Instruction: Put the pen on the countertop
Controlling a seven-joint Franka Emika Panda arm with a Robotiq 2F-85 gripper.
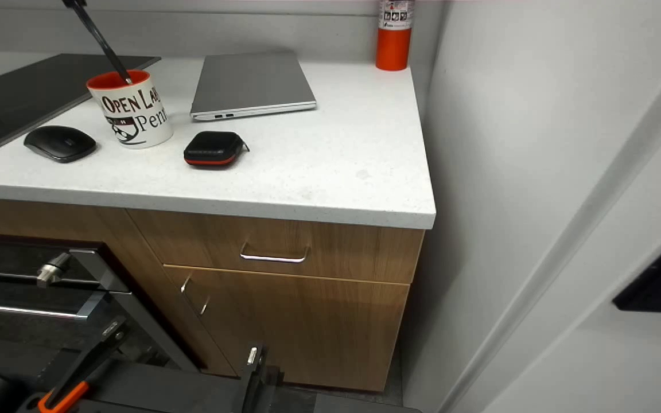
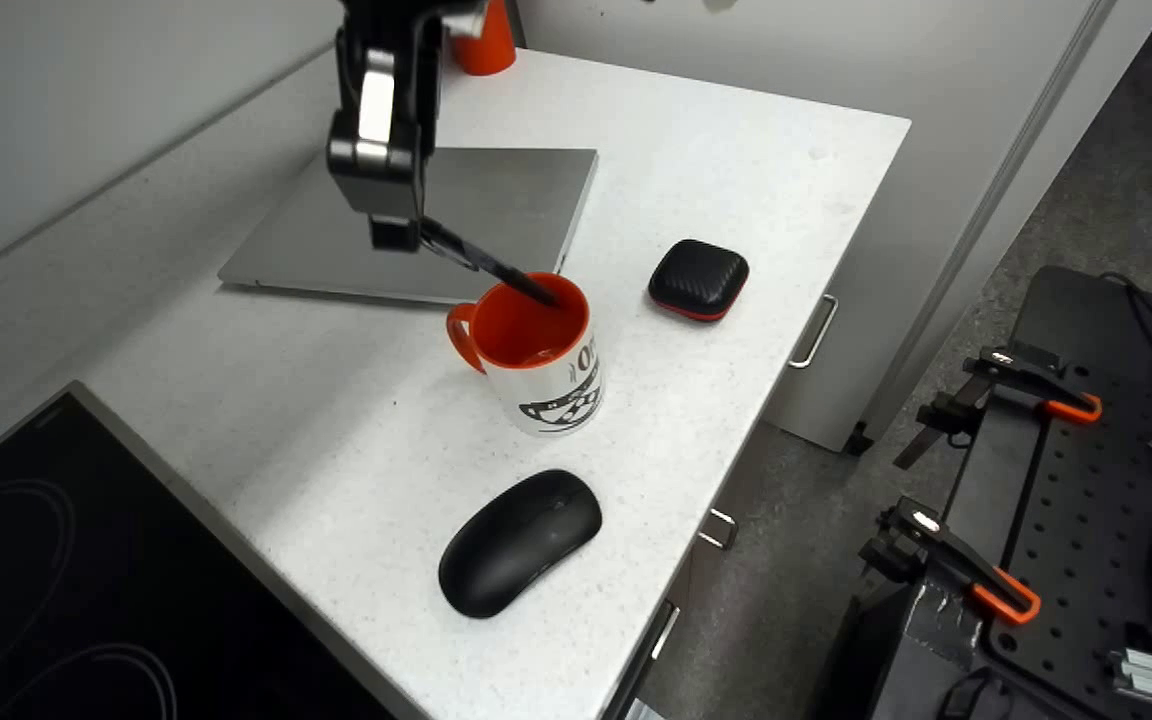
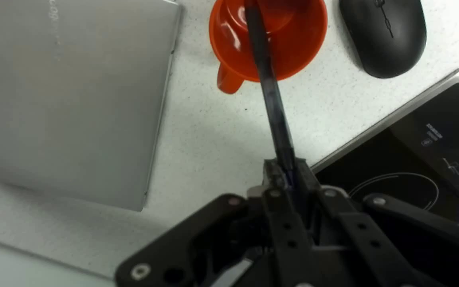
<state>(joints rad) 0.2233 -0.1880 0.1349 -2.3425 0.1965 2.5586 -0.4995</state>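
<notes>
In an exterior view, left to right, your end effector (image 2: 404, 232) grips the pen (image 2: 488, 262), which slants down to the top of the mug (image 2: 536, 350); grasping looks done, laying the pen on the desk (image 2: 661, 400) remains. The wrist view shows the mug's handle (image 3: 229, 82); an exterior view hides it, showing lettering (image 1: 131, 103).

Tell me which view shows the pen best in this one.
The wrist view: the pen is largest there, running from the gripper to the mug, though its far end, at the picture's top edge, may be cut off. Both exterior views show it smaller, slanting down toward the mug's mouth.
</notes>
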